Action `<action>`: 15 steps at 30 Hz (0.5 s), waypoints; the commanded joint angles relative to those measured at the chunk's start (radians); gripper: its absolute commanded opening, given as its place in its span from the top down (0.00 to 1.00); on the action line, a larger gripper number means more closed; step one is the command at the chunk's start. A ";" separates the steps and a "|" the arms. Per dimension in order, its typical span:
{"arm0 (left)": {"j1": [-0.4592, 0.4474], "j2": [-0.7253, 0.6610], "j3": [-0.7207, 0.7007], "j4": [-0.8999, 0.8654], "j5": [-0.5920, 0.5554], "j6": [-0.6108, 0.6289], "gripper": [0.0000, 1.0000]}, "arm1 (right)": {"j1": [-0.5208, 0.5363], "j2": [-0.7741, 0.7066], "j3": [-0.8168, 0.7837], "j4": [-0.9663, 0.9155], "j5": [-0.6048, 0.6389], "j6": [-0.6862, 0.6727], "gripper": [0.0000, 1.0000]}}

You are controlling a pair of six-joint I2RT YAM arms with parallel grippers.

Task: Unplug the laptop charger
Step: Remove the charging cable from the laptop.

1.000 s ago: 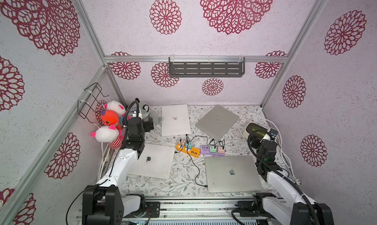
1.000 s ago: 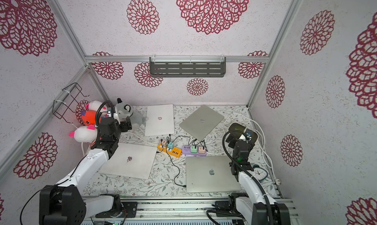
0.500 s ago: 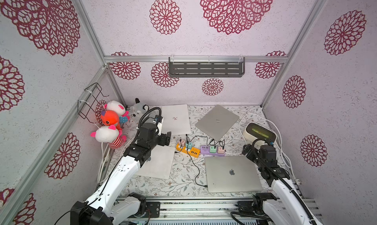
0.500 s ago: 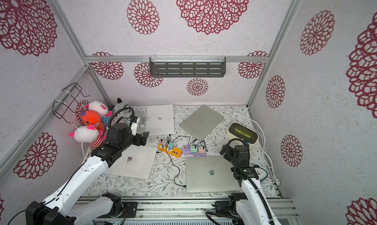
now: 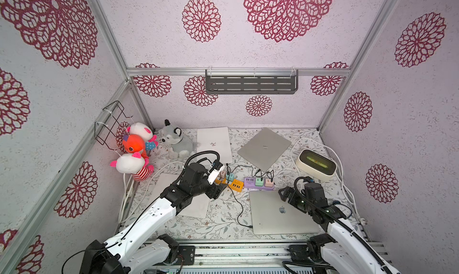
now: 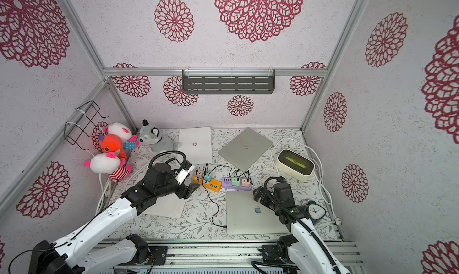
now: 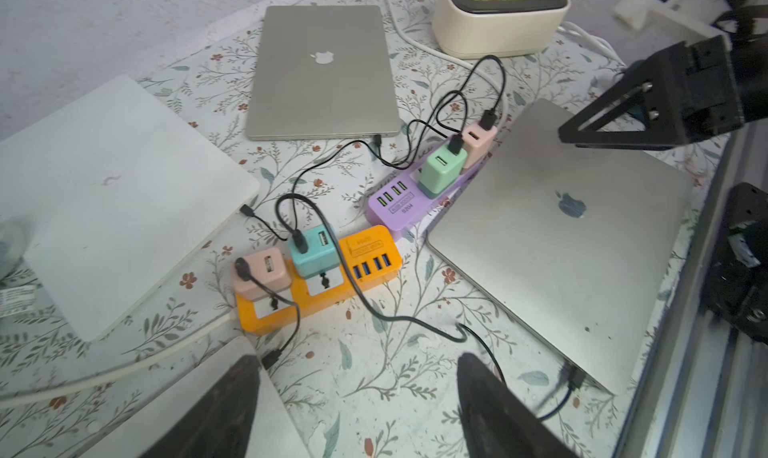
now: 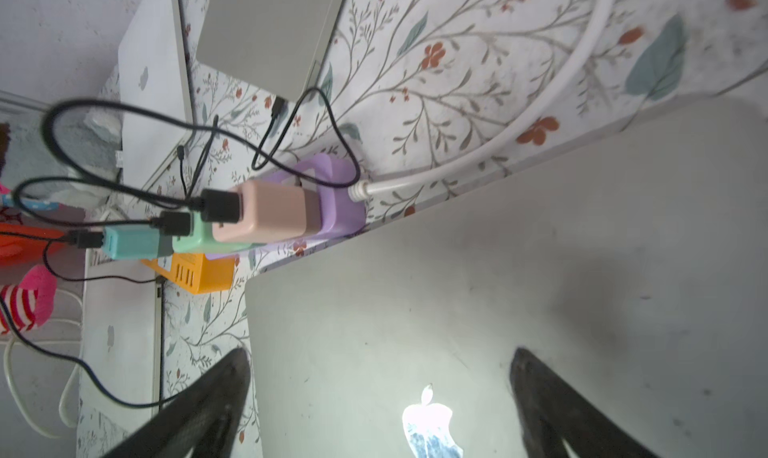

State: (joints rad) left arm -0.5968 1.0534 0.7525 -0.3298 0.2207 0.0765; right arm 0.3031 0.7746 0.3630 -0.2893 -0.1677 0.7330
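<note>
Jaws apart and empty, the left end effector (image 7: 357,360) hangs just short of the orange power strip (image 7: 370,244).

The pink charger (image 7: 262,273) and teal charger (image 7: 313,250) stand plugged into that strip. The right end effector (image 8: 382,352), likewise spread and empty, hovers over the silver laptop (image 8: 457,269) near it. A clean pull probably means squaring on one charger's flat sides and drawing straight out. The left wrist view best shows the strip's sockets; the top views show the arm's reach.

Floral table (image 5: 216,223) holds laptops (image 5: 280,215), power strips (image 5: 236,184), plush toys (image 5: 177,142).
</note>
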 commanded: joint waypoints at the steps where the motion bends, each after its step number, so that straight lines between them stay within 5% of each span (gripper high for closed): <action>1: -0.044 -0.007 -0.005 0.000 0.041 0.076 0.24 | 0.047 0.021 0.013 0.027 -0.025 0.035 0.01; 15: -0.292 0.080 -0.008 -0.023 -0.128 0.196 0.34 | 0.149 0.072 0.010 0.060 -0.069 0.071 0.04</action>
State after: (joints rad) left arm -0.8536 1.1126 0.7525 -0.3569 0.1402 0.2134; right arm 0.4347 0.8433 0.3630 -0.2508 -0.2211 0.7845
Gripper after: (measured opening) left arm 0.659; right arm 0.962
